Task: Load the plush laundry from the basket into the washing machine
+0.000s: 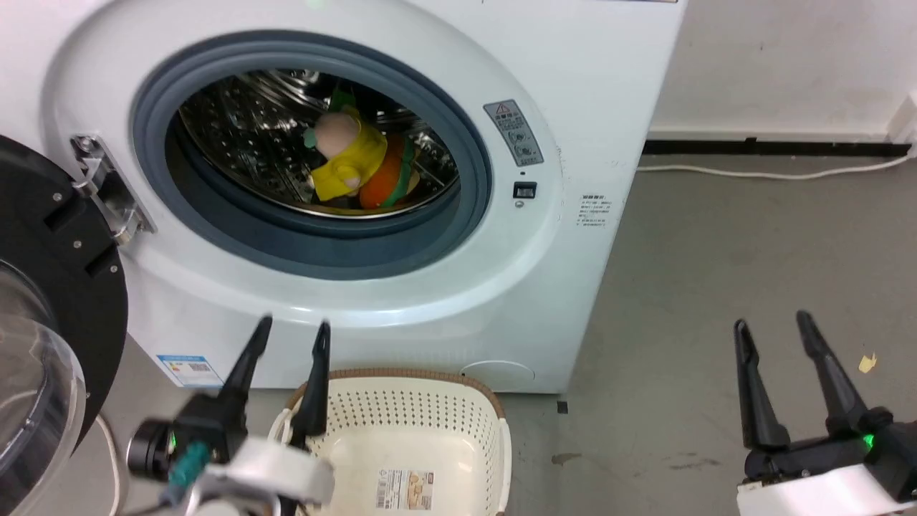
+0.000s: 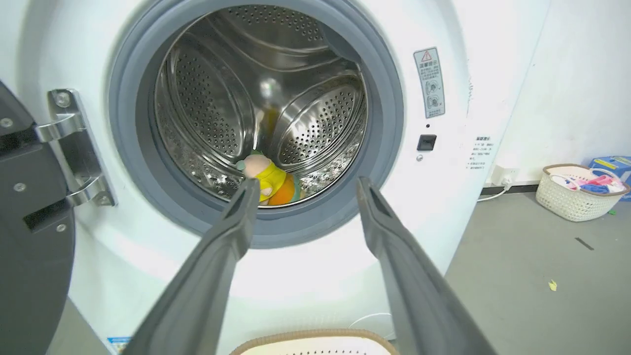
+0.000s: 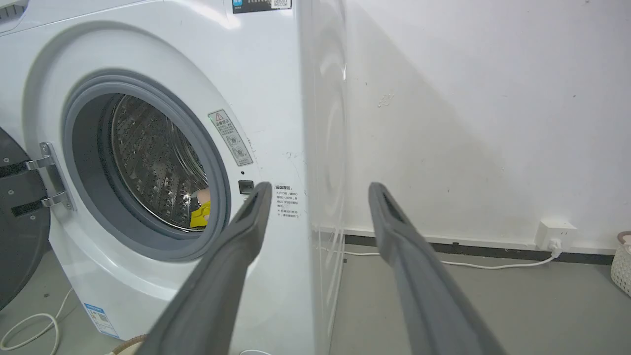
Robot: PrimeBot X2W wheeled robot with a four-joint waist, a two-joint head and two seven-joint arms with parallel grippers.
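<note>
— Left claw (image 1: pixel 295 324)?
— Released, fingers spread, above the basket (image 1: pixel 401 408) rim and aimed at the washing machine (image 1: pixel 587 107).
— The plush laundry?
— Both pieces lie low in the drum (image 1: pixel 236 129). The doll (image 1: pixel 344 154) has its long axis roughly upright, pink head uppermost. It leans on the burger plush (image 1: pixel 390 179) at its right, which stands on edge.
— Right claw (image 1: pixel 772 321)?
— Released too, over the grey floor (image 1: pixel 716 251), well apart from the machine.
— What do the wrists add?
— The left wrist view catches a second basket (image 2: pixel 577 197) far right. The right wrist view shows a wall socket (image 3: pixel 554 231) and a white cable (image 3: pixel 468 266).
</note>
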